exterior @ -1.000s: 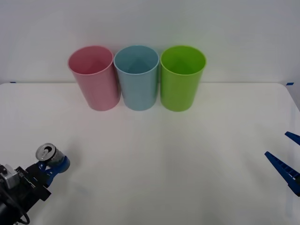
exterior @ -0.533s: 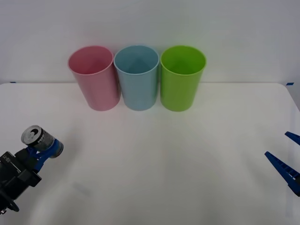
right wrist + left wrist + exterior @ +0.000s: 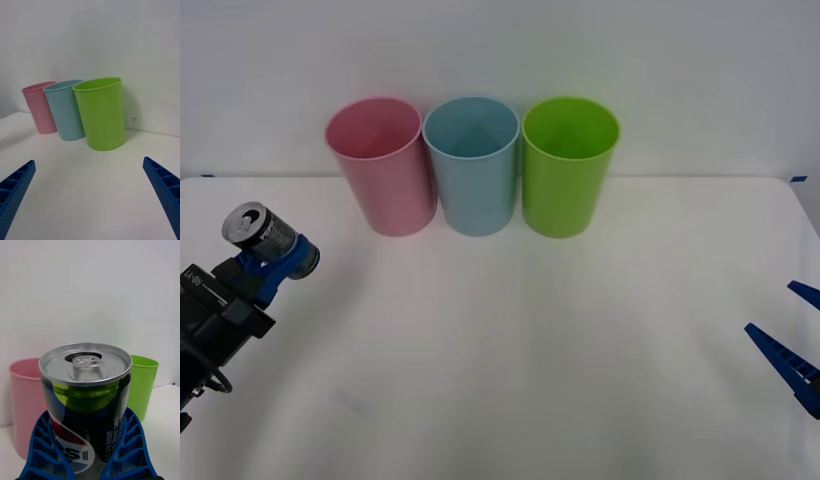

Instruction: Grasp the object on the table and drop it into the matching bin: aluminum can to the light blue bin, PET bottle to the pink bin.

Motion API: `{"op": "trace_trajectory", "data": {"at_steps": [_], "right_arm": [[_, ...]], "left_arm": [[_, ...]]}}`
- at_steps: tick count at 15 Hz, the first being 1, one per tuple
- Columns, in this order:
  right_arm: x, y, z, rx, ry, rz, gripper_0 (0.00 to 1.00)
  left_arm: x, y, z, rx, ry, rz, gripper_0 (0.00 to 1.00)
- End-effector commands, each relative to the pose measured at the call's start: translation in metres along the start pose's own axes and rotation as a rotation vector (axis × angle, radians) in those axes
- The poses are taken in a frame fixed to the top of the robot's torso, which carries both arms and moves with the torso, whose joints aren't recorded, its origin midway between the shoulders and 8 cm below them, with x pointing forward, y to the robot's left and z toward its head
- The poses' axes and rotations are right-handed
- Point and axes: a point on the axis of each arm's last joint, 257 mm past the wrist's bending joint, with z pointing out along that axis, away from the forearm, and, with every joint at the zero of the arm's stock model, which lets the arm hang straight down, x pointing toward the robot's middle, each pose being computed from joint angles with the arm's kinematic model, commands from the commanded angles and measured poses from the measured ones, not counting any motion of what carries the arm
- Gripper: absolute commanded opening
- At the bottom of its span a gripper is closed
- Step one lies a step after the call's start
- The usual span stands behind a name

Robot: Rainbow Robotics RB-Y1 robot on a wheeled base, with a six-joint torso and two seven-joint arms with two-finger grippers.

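Can (image 3: pixel 258 229) in the left gripper (image 3: pixel 277 262), jaws pinching its dark side, hangs tilted above the desk (image 3: pixel 510 340), well left of the light blue bin (image 3: pixel 472 165) and left of the pink bin (image 3: pixel 380 165). Carrying it well probably means clearing the pink rim, centring over the blue mouth, then releasing. Far right of that bin, the right gripper (image 3: pixel 792 345) waits, jaws spread.
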Motion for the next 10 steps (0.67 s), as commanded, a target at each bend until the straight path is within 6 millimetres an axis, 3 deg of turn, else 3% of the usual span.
{"op": "trace_trajectory", "data": {"at_steps": [1,10], "right_arm": [[0.000,0.000,0.000,0.000,0.000,0.000,1.00],[0.000,0.000,0.000,0.000,0.000,0.000,1.00]], "left_arm": [[-0.020,-0.005,0.026,0.016,-0.019,-0.032,0.00],[-0.054,-0.014,0.115,0.051,-0.042,-0.044,0.00]]}}
